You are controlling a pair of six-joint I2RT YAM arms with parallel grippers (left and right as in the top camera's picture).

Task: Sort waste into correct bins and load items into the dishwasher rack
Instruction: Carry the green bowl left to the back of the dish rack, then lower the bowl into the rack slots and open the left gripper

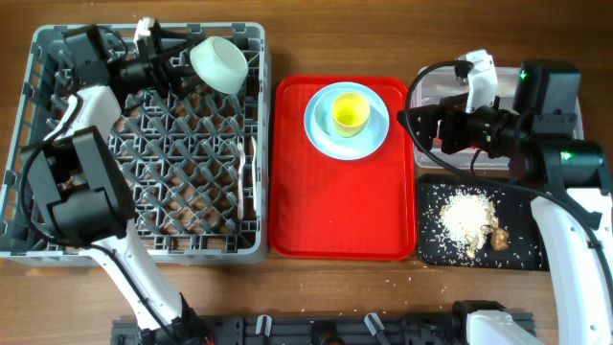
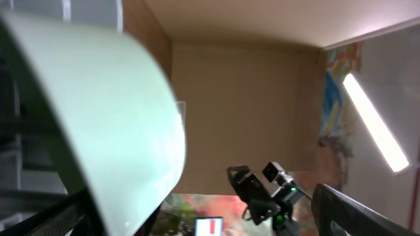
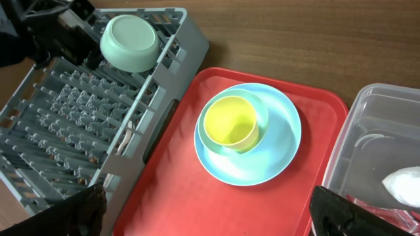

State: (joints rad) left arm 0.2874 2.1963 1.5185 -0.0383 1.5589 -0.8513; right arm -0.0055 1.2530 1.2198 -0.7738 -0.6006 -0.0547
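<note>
**A:** Where does the risk sit?

**B:** At one o'clock in the dishwasher rack (image 1: 57,240), where the pale green bowl (image 1: 218,62) lies tilted against the pegs and the wall. The left gripper (image 1: 184,69) stands wide beside it, at the bowl's nine o'clock, gripping nothing. My judgement: a brush from that gripper could roll the smooth, round-walled bowl over the rim onto the bench (image 1: 335,29).

**A:** And the other side?

**B:** The right gripper (image 1: 414,126) is spread wide and empty, at three o'clock of the red tray (image 1: 287,211). The yellow cup (image 1: 350,113) rests in a pale green bowl on the light blue plate (image 1: 321,139) at the tray's twelve o'clock. Cup and plate look like glossy hard plastic. Lift the plate tilted and the cup probably slides off.

**A:** Materials elsewhere?

**B:** Rack: a rigid grey lattice of pegs. Clear tub (image 1: 436,91), at the bench's two o'clock: thin see-through walls, with a soft crumpled napkin (image 3: 403,183) inside. Black tray (image 1: 431,244), at four o'clock: shallow and matte, holding loose grainy rice scraps (image 1: 467,216) that would scatter if bumped.
</note>
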